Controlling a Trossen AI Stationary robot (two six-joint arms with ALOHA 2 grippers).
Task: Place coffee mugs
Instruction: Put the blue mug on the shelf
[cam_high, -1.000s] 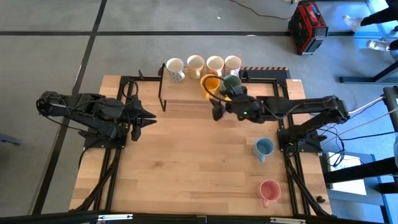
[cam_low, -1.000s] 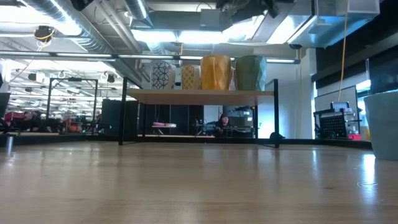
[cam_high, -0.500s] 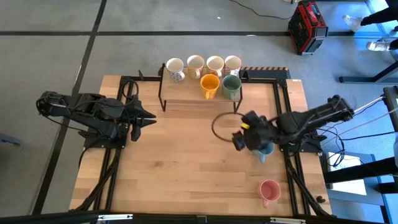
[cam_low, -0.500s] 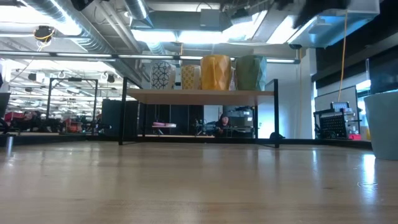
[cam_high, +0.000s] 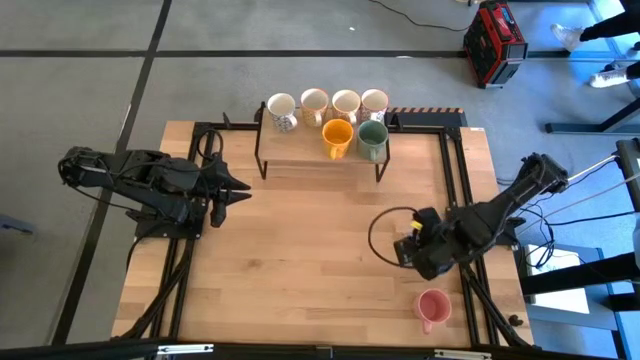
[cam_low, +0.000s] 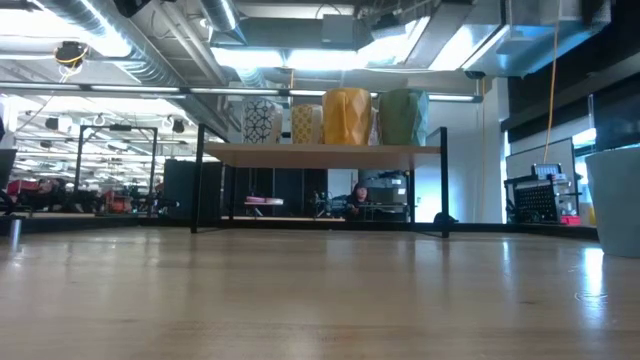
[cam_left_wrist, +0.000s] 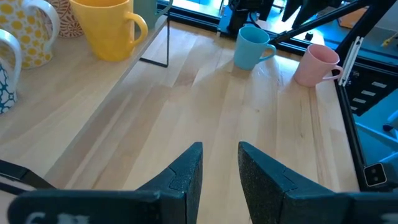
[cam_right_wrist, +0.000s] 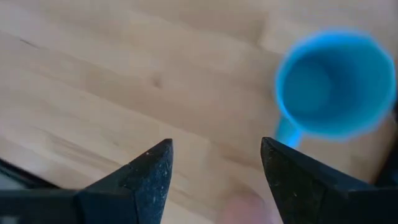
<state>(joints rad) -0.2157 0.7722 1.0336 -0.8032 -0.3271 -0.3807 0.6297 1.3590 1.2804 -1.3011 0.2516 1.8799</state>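
Nearby, pink mug beside blue mug.

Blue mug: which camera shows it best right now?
Left wrist view: the blue mug stands whole, upright, beside the pink mug. Right wrist view shows it blurred from above. High view: the right arm hides it. Low view: only its edge.

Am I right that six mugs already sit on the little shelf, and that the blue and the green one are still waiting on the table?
Nearly. The two still on the table are the blue mug and the pink mug, not a green one. The high view shows the green mug already on the shelf, next to the orange mug.
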